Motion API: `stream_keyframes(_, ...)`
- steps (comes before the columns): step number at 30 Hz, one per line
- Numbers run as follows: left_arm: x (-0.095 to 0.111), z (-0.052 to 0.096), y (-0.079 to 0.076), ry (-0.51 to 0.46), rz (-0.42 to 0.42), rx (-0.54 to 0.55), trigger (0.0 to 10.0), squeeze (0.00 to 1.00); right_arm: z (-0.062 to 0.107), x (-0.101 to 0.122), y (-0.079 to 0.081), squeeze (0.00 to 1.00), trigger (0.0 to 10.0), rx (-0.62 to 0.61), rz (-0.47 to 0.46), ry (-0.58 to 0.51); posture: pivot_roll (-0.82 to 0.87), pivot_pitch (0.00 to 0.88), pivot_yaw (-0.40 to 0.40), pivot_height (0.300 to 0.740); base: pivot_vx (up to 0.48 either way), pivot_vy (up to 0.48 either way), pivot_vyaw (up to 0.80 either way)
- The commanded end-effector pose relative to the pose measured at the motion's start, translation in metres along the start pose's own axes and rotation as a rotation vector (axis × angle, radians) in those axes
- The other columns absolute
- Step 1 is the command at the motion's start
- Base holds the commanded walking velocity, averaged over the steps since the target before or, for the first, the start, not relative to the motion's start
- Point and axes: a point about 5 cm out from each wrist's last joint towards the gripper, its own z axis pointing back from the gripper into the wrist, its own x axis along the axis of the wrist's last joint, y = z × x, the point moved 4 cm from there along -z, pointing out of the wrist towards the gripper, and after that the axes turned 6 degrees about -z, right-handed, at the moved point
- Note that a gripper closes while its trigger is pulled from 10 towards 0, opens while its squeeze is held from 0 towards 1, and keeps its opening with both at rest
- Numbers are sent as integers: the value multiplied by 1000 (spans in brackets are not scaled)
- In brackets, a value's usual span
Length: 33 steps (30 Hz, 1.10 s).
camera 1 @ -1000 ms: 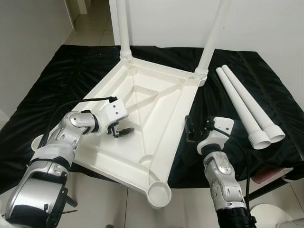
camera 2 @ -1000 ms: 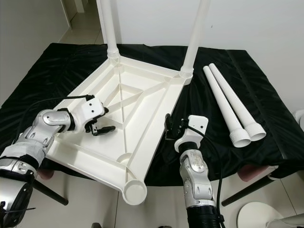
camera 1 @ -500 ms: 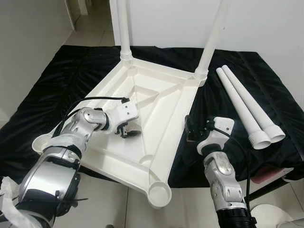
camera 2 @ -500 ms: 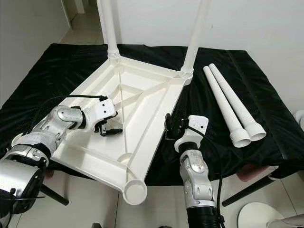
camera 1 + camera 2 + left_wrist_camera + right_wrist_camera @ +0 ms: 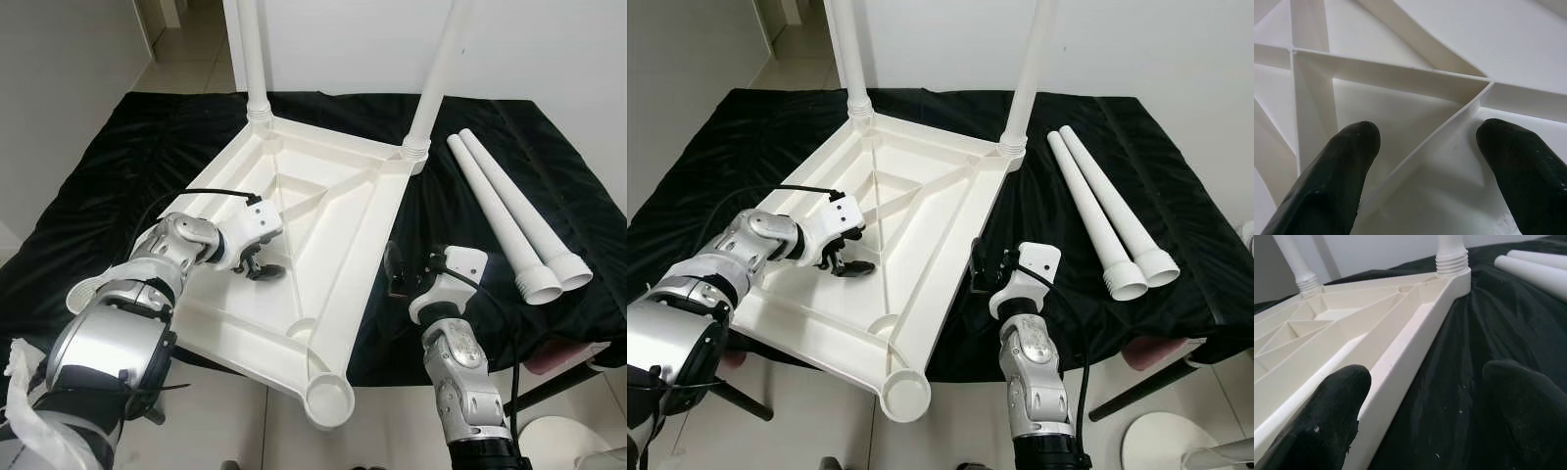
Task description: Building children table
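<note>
We count one upturned white plastic tabletop (image 5: 323, 225) on one black cloth (image 5: 118, 176). We see two white plastic tube legs (image 5: 257, 59) standing screwed into its far corners, and two more loose white tube legs (image 5: 505, 220) lying side by side on that cloth. We count two silver arms, each with one black-fingered gripper: left (image 5: 263, 271), right (image 5: 395, 279).

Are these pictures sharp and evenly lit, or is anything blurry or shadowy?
Head views: sharp and evenly lit, the white tabletop bright against the black cloth, with no strong glare. Left wrist view: the ribs are crisp, the near black fingers soft, with faint shadows beneath. Right wrist view: the fingers are blurred and the distant legs hazy.
</note>
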Motion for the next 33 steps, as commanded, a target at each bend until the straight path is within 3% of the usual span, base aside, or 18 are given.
stream_keyframes(1,-6,0,14,47,21,164,10000,0,3,-2,0,0,10000,-9,-5,8,-79,121,72,740,0,0,0)
stream_keyframes(9,5,4,25,30,45,185,9804,0,3,-1,0,0,10000,-15,-5,6,-85,126,76,740,0,0,0)
stream_keyframes(10,9,5,26,18,42,186,4392,0,3,0,0,0,10000,-16,-5,4,-86,127,77,740,0,0,0)
stream_keyframes(11,12,5,28,9,40,186,0,0,3,1,-1,0,10000,-19,-3,3,-86,127,78,740,0,0,0)
stream_keyframes(15,14,6,29,4,40,187,0,0,3,1,-2,0,10000,-24,-1,3,-88,127,79,740,0,0,0)
stream_keyframes(16,12,6,29,12,34,188,667,0,3,1,-3,0,10000,-26,-1,3,-88,127,79,740,0,0,0)
stream_keyframes(18,11,6,29,18,30,189,667,0,3,1,-3,0,10000,-27,-2,3,-88,127,79,740,0,0,0)
stream_keyframes(19,10,6,29,21,29,191,0,0,4,1,-3,0,10000,-28,-1,4,-86,128,80,740,0,0,0)
stream_keyframes(30,5,6,27,11,52,196,0,0,4,-1,-1,0,10000,-25,-6,10,-82,131,76,740,0,0,0)
stream_keyframes(31,4,4,24,3,65,196,3843,0,4,-1,-2,0,10000,-25,-6,11,-80,130,72,740,0,0,0)
stream_keyframes(33,4,2,23,1,57,210,4314,0,3,-1,-2,0,10000,-25,-5,12,-81,129,71,740,0,0,0)
